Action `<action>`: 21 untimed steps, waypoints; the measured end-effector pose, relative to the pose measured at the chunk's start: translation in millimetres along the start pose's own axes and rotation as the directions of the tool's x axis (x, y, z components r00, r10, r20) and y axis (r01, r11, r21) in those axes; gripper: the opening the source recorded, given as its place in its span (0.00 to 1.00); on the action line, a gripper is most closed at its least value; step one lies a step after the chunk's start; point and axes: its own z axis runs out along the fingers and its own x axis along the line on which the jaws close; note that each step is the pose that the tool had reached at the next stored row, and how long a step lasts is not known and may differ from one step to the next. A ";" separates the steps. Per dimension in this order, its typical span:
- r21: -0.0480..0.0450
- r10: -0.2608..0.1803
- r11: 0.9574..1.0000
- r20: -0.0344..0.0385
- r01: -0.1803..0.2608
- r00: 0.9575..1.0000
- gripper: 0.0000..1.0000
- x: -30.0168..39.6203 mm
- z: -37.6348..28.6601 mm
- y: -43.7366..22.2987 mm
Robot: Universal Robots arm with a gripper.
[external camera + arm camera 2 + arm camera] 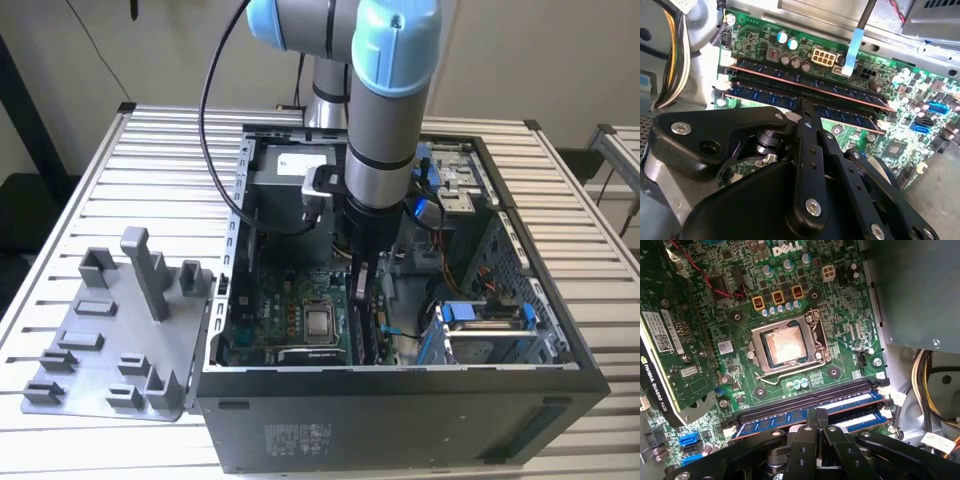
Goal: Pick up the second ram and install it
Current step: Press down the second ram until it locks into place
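My gripper (pixel 360 288) reaches down inside the open computer case (pixel 400 420), over the memory slots beside the processor (pixel 785 346). Its fingers are shut together, and the joined tips (pixel 804 106) rest on the top edge of the second ram (pixel 855 114), a long blue-and-black stick standing in its slot. In the first wrist view the tips (pixel 816 415) sit at about the middle of that ram (pixel 785 418). Another stick (pixel 805 80) stands in the parallel slot just beyond it. Two black slots (pixel 805 397) on the processor side hold nothing.
A grey plastic fixture (pixel 130 330) with upright posts lies on the slatted table at the exterior view's left. A graphics card (pixel 675 360), cable bundles (pixel 677 55), a blue drive cage (pixel 485 325) and the power supply (pixel 295 170) crowd the case.
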 end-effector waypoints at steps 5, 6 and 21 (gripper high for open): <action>0.000 -0.001 1.000 0.002 0.001 1.000 0.11 -0.4 0.6 0.1; 0.000 -0.001 1.000 0.003 0.001 1.000 0.11 -0.6 -3.5 -0.1; 0.000 -0.002 1.000 0.002 0.002 1.000 0.11 -0.9 -50.7 -2.2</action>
